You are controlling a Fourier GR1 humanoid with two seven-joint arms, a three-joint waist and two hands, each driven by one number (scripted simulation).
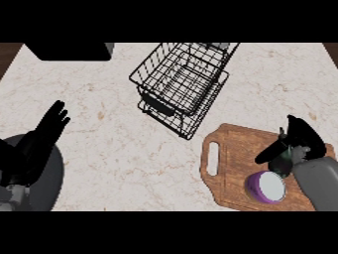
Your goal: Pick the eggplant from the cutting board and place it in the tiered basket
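Note:
The eggplant [265,187] lies on the wooden cutting board [232,149] at the lower right, showing a purple rim and a pale end face. Its greenish stem end [282,165] points up toward my right hand [301,140]. That hand hovers right over the stem end, its fingers bent and arching toward the upper left, the thumb spread to the left; nothing is curled round the eggplant. The black wire tiered basket [182,84] stands at the top centre, up and left of the board. My left hand [41,135] rests open at the left, fingers up.
A dark block [69,51] sits at the counter's far left corner. Bare marble counter [120,149] lies between my left hand and the board. Dark wood shows past the counter's left and right edges.

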